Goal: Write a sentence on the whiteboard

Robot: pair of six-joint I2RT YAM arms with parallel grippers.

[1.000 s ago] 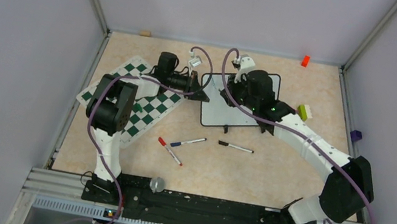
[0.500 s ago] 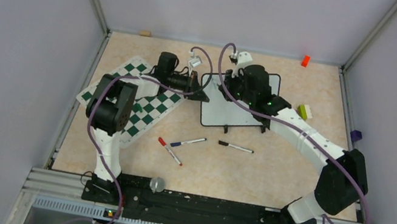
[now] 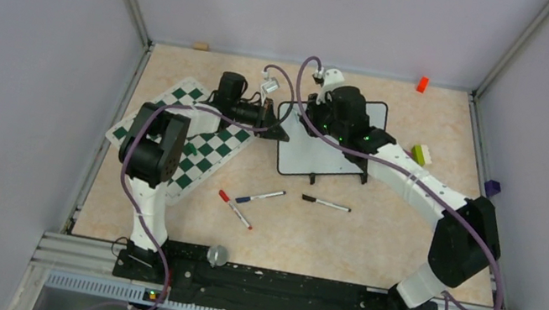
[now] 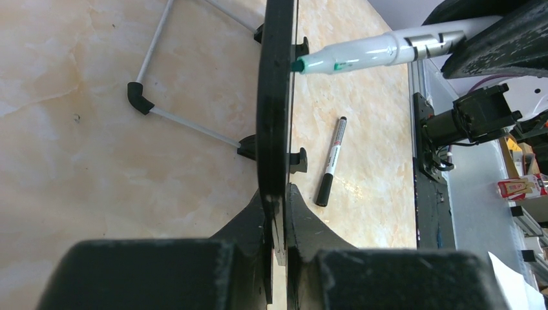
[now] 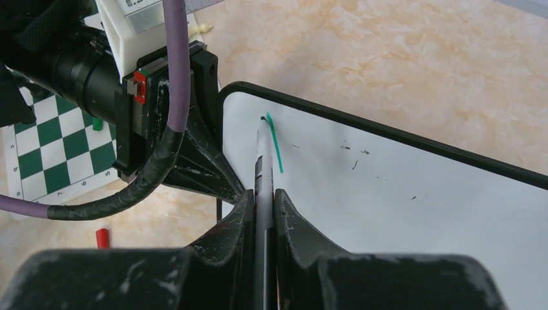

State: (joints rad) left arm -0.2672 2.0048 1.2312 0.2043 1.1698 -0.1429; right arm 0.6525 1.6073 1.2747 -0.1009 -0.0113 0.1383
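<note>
One short green stroke (image 5: 276, 145) marks the whiteboard (image 3: 323, 162), which stands near the middle of the desk's far edge. The left gripper (image 4: 278, 206) is clamped on the board's left rim. The right gripper (image 5: 263, 203) is closed tight on a green marker (image 4: 365, 53), its tip against the board's upper left corner.

We see a beige counter (image 3: 374, 249) carrying a chessboard mat (image 3: 207, 153) at left, the whiteboard (image 3: 311, 160) at centre, and nearer a red-capped marker (image 3: 235, 209), a blue-capped marker (image 3: 259, 197), a black marker (image 3: 326, 203).
</note>
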